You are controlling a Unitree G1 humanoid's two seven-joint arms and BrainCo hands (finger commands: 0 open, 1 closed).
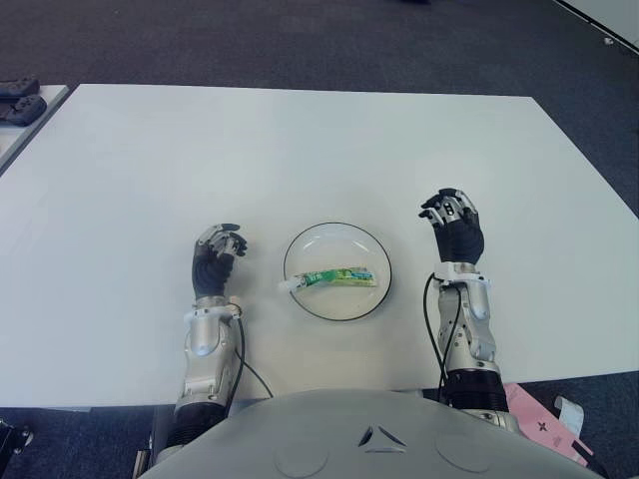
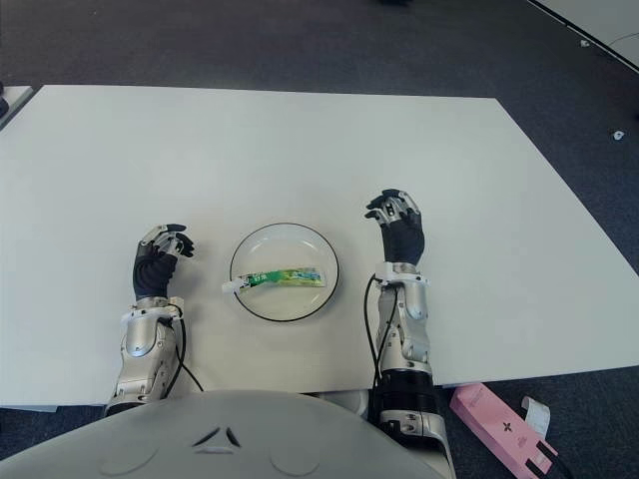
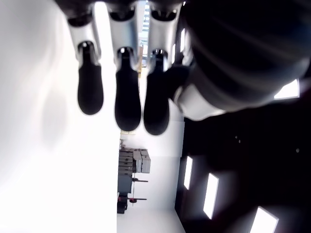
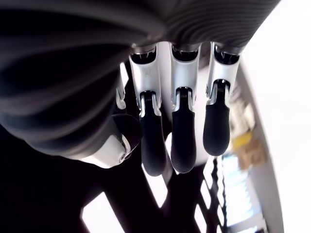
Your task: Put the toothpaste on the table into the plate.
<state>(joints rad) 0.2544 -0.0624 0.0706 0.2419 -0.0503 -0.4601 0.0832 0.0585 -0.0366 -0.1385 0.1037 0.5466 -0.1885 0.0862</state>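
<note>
A white plate with a thin dark rim sits near the front edge of the white table, roughly midway between the table's left and right edges. Inside it lies a green-and-white toothpaste tube, flat across the plate's lower half, its white cap end pointing toward the robot's left and reaching the rim there, its crimped tail toward the right. The plate holds nothing else.

The left hand shows just beside the plate on its left side, apart from the rim, its dark fingers loosely bent and grasping nothing; the wrist view shows three fingertips hanging free with only bright background beyond them. The right hand shows to the plate's right, a little farther from the front edge than the left hand and clear of the rim, its fingers likewise relaxed in a gentle curl with nothing between them. Neither hand touches the tube or the plate.

At the table's far left corner, a dark object rests on a neighbouring surface. On the dark carpet beyond the front right corner lies a pink box
</note>
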